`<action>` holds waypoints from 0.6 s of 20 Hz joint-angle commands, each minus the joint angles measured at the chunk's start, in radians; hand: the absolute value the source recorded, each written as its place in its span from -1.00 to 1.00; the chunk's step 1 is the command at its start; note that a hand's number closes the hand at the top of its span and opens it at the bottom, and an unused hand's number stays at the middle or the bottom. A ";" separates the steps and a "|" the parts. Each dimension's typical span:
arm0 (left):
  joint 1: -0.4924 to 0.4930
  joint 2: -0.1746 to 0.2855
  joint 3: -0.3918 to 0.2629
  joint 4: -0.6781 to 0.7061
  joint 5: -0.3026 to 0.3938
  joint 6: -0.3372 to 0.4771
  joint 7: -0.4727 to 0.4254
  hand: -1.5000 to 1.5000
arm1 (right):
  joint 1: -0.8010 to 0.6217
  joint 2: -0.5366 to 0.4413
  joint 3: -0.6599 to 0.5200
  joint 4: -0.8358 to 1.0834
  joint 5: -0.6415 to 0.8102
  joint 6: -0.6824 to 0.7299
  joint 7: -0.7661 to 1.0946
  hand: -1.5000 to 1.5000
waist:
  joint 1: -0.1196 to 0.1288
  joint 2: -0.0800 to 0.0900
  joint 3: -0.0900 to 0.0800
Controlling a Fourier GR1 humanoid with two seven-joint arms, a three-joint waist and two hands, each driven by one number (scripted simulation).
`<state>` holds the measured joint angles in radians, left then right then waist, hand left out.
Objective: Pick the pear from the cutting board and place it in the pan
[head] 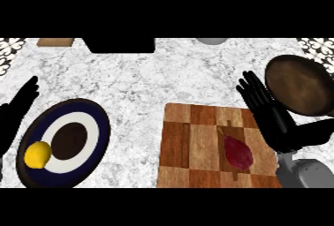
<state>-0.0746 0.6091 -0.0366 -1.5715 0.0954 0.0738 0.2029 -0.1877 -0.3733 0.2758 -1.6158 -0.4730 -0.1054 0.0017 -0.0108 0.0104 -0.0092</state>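
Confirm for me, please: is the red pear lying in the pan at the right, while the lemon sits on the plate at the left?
Not quite. The head view shows the pear lying on the cutting board, not in the pan, which holds nothing. The lemon does sit on the plate at the left.

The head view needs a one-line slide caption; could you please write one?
Open right hand over the cutting board's right edge, beside the pan; the dark red pear lies unheld.

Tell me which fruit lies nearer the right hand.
The dark red pear on the cutting board, just beside the right hand; the yellow lemon sits on the plate, far left.
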 commanded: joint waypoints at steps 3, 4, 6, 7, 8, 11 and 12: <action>-0.041 -0.192 -0.088 0.004 0.083 -0.002 0.004 0.00 | -0.123 -0.051 0.126 0.001 0.067 0.226 -0.050 1.00 | 0.021 -0.001 0.008; -0.044 -0.216 -0.082 -0.009 0.140 -0.028 0.003 0.00 | -0.182 -0.066 0.156 -0.009 0.094 0.272 -0.058 1.00 | 0.047 0.001 0.007; -0.041 -0.313 -0.144 -0.018 0.186 -0.044 -0.010 0.00 | -0.275 -0.083 0.225 -0.023 0.136 0.370 -0.070 1.00 | 0.086 0.008 0.003; -0.017 -0.262 -0.123 0.003 0.168 -0.047 0.012 0.00 | -0.333 -0.264 0.141 -0.064 0.379 0.269 -0.118 1.00 | 0.040 -0.051 -0.027; -0.023 -0.341 -0.153 -0.003 0.224 -0.056 0.017 0.00 | -0.333 -0.232 0.173 -0.024 0.424 0.262 -0.165 1.00 | 0.041 -0.007 0.001; -0.022 -0.400 -0.176 0.022 0.229 -0.048 -0.010 0.00 | -0.230 -0.139 0.156 0.164 0.418 0.267 -0.494 -1.00 | 0.036 0.008 0.013; -0.048 -0.398 -0.162 0.025 0.242 -0.049 0.011 0.00 | -0.239 -0.114 0.140 0.206 0.419 0.258 -0.566 -1.00 | 0.034 0.005 0.012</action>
<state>-0.1035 0.2776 -0.1779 -1.5608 0.2970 0.0294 0.2037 -0.4281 -0.5126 0.4313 -1.5333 -0.1239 0.1483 -0.3185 0.0285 0.0110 -0.0027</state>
